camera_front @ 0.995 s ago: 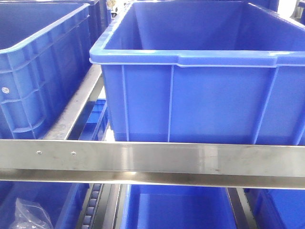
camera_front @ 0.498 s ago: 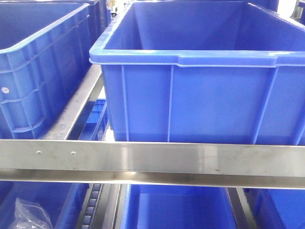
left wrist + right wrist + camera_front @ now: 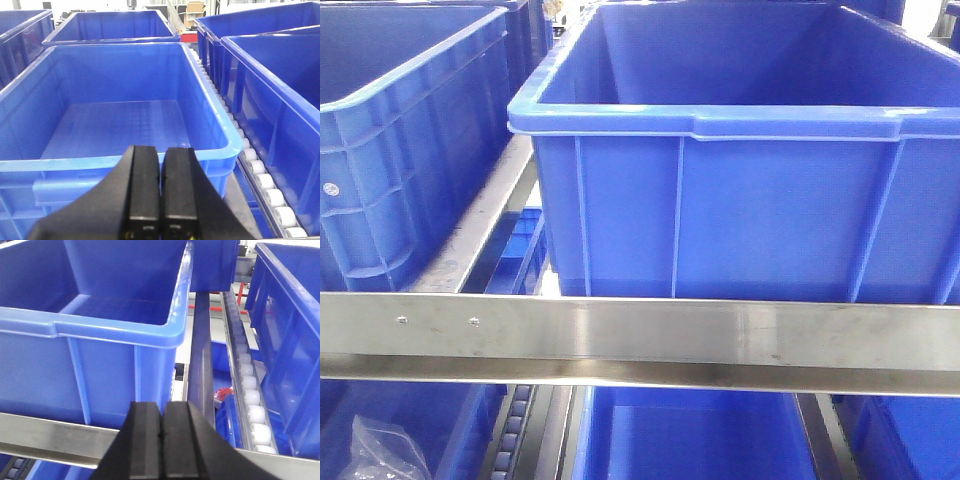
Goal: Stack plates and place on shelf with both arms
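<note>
In the front-facing view, a blue plastic crate stands at 9 o'clock on the shelf, whose brushed steel front rail crosses the lower part of the picture from edge to edge. A larger blue crate fills the centre and 3 o'clock side, its ribbed front wall just behind the rail; what little of its interior shows is bare blue plastic. Between the two crates a steel side rail runs back toward 12 o'clock. Below the front rail, at 7 o'clock, a crumpled clear plastic bag lies in a lower crate, and another lower crate sits at 6 o'clock.

The left wrist view looks into an open blue crate with a bare floor. The left gripper sits at 6 o'clock, its black pads pressed together on nothing. A roller track of white wheels runs at 4 o'clock beside a neighbouring crate. At 12 o'clock, far back, cardboard boxes show in a bright room.

In the right wrist view, the right gripper is at 6 o'clock, pads likewise pressed together and empty, near the crate's corner and the rail. White rollers run at 3 o'clock.

The plates appear in none of the views.
</note>
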